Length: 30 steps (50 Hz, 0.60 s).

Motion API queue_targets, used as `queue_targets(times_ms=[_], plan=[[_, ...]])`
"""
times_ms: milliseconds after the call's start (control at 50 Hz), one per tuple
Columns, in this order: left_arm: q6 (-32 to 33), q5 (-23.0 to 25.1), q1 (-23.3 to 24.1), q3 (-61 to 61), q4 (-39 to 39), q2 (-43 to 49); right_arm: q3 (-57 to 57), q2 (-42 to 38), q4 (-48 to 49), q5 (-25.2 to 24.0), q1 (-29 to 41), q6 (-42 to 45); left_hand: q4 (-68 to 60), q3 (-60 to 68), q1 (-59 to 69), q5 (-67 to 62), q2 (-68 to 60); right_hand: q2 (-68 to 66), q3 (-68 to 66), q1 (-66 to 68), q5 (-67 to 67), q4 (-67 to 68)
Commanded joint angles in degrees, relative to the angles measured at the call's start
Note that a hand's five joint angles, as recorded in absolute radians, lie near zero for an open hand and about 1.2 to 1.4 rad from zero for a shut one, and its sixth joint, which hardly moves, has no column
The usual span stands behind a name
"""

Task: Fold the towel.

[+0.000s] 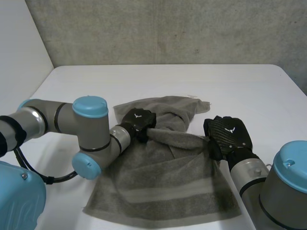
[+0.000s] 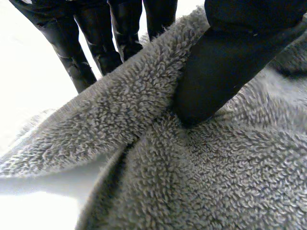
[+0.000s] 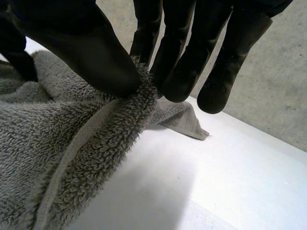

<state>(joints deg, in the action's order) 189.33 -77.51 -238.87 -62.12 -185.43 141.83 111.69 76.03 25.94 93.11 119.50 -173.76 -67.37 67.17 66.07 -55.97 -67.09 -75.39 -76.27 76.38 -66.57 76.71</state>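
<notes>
While the nubby grey terry towel (image 1: 163, 184) sprawls rumpled on the smooth white table (image 1: 240, 86), the left hand (image 1: 138, 120) pinches a raised fold and the right hand (image 1: 229, 133) pinches its hemmed edge.

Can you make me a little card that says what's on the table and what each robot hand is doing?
thing: grey towel, fluffy
where: on the white table
left hand: pinches the towel's edge on its own side between thumb and fingers
right hand: pinches the opposite edge the same way
towel shape: near part lies flat; the stretch between the hands is raised and bunched
folded: not neatly yet
</notes>
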Motion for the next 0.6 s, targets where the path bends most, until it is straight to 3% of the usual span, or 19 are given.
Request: queue_targets(times_ms=[20,300,600], plan=[[-1.2,-3.5,-0.1,-4.1,-1.2,-8.6,-1.2,0.0,-1.4,-0.6,0.0,-0.1,-12.6,12.8,13.9,-14.0,-12.9,-4.6,-3.7,3.6,-3.4,3.3],[-0.3,-4.0,-0.7,-22.1,-0.5,-29.5,-6.3,-0.3,-16.8,-11.7,-0.1,-4.4,-12.6,12.8,13.9,-14.0,-12.9,-4.6,-3.7,3.6,-3.4,3.3],[0.5,-4.5,-1.2,-31.0,1.5,-31.9,-7.1,-5.4,-18.4,-12.6,0.1,-4.5,-12.6,12.8,13.9,-14.0,-12.9,-4.6,-3.7,3.6,-3.4,3.3]])
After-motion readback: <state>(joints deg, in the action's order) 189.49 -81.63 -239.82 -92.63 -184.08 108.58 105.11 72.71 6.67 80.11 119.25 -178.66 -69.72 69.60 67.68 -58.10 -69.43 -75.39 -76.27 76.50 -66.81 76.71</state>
